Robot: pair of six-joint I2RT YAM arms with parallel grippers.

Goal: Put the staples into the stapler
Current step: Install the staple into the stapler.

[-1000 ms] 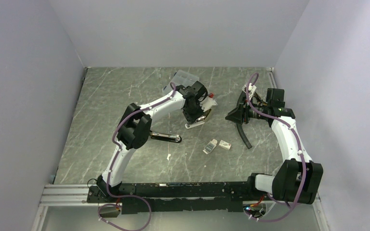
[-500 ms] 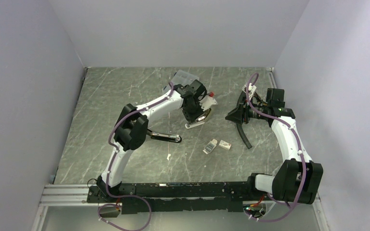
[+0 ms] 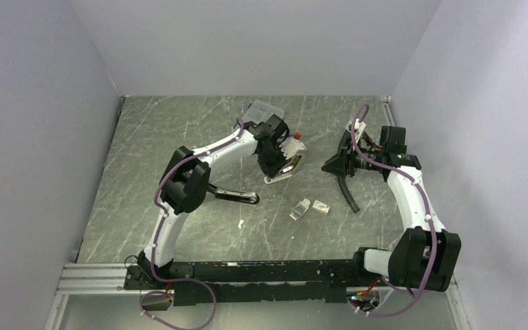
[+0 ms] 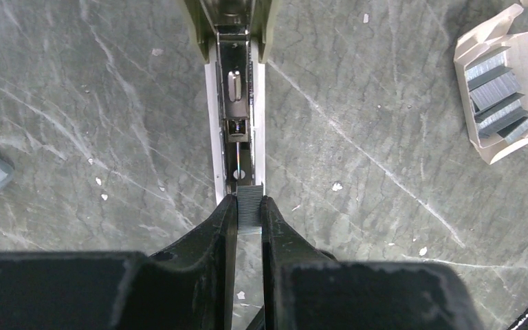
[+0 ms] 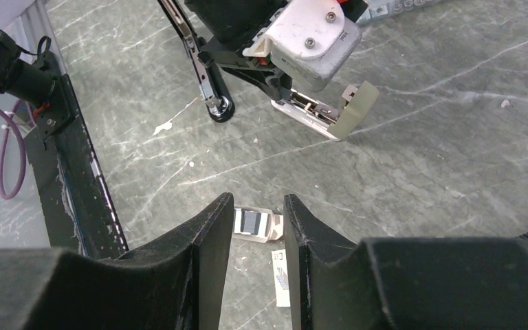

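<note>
Left gripper (image 4: 249,205) pinching staples (image 4: 249,214): short strip, long axis in line with stapler (image 4: 236,103) and its open channel, strip at channel's white end, mid-table. Only left wrist view shows strip; in top view wrist hides it. Right gripper (image 5: 258,203): fingers spread, nothing held, above table, behind and to right of staple tray (image 5: 253,223).

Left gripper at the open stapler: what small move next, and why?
Probably ease the left gripper forward and down to seat the silvery staple strip in the open stapler's metal channel. The strip is pinched at the channel's near end, aligned, apparently not yet seated.
</note>
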